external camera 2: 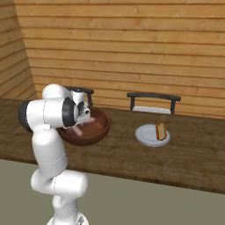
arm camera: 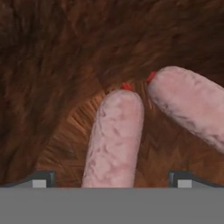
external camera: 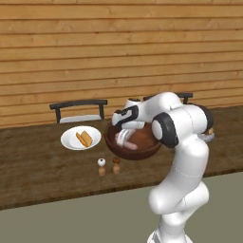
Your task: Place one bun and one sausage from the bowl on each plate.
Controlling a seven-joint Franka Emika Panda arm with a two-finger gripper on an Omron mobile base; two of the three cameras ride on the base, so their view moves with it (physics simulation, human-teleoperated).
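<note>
We see the bowl (external camera: 142,148), large, deep and dark reddish-brown, standing on the long wooden table (external camera: 33,171) near its middle. Inside it lie pale pink sausages: in the hand view one sausage (arm camera: 114,138) runs up between the two finger tips, and a second sausage (arm camera: 192,109) lies to its right, angled away, their ends near each other but apart. The bowl's grainy wooden floor (arm camera: 65,65) shows around them.

The gripper (arm camera: 112,178) is down inside the bowl with its jaws spread wide, one tip on either side of the first sausage; we cannot tell whether either tip touches it, and nothing is pinched.

Two white plates stand on the table. In the left base view one plate (external camera: 80,138) sits left of the bowl, a little apart from it, and carries a golden-brown bun (external camera: 85,138). In the right base view another plate (external camera 2: 151,134) sits well to the right of the bowl and holds a piece of brown bread with something reddish on it (external camera 2: 161,131); we cannot make out more.

Two small shakers (external camera: 108,166) stand side by side on the near side of the bowl, one white-topped, one brown. Dark chairs (external camera 2: 154,102) stand on the far side of the table, against the wooden plank wall (external camera: 118,42).
</note>
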